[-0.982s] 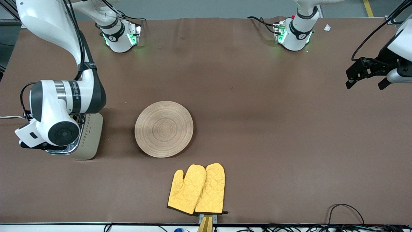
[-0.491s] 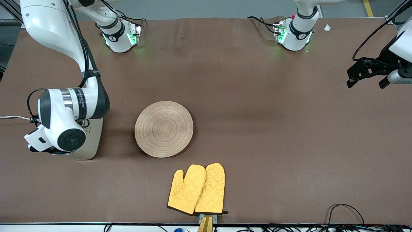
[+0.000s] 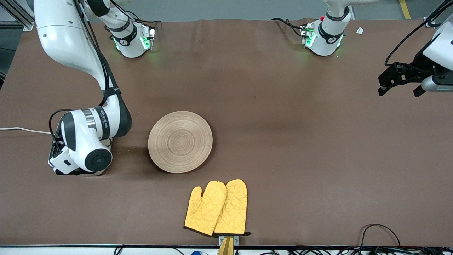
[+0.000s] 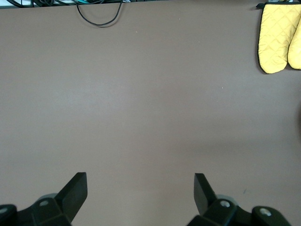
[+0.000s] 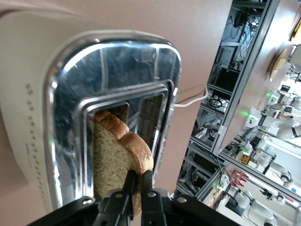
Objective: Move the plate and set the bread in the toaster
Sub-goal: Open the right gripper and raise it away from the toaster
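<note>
The toaster [image 5: 28,117], cream with a chrome top, fills the right wrist view. In the front view it [image 3: 108,142] is mostly hidden under the right arm's wrist. My right gripper [image 5: 139,175] is shut on the crust edge of the bread [image 5: 113,160]. The slice leans with its lower end inside the slot nearer the diamond marks. The wooden plate [image 3: 180,141] lies bare beside the toaster, toward the left arm's end. My left gripper [image 3: 398,92] waits open and empty above bare table at the left arm's end, also seen in the left wrist view [image 4: 140,181].
A pair of yellow oven mitts [image 3: 216,208] lies nearer the front camera than the plate and shows in the left wrist view [image 4: 278,37]. The toaster's white cord [image 3: 21,129] runs off the table edge at the right arm's end.
The right arm's wrist has shifted over the toaster toward the plate and sunk lower with the bread. The left gripper has barely moved.
</note>
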Robot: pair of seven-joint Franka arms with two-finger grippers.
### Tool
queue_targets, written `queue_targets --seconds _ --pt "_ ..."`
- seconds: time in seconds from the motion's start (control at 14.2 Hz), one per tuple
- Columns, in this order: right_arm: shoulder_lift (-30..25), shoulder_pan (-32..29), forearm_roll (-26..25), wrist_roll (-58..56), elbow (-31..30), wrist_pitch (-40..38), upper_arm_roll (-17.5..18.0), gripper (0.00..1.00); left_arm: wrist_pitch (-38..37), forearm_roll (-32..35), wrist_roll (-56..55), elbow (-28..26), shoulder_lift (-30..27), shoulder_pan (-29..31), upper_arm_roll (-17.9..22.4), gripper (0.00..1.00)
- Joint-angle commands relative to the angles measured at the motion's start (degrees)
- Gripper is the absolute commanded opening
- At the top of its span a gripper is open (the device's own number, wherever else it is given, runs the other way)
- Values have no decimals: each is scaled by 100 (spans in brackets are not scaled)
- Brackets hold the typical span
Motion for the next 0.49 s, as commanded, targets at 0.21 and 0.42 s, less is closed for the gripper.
queue_targets --seconds 0.21,0.42 --pt "-112 -126 971 -9 147 465 -4 100 -65 13 -44 31 -14 -7 6 100" --pt "-620 -398 2068 -27 456 430 4 100 -74 22 -26 92 30 -16 6 100"
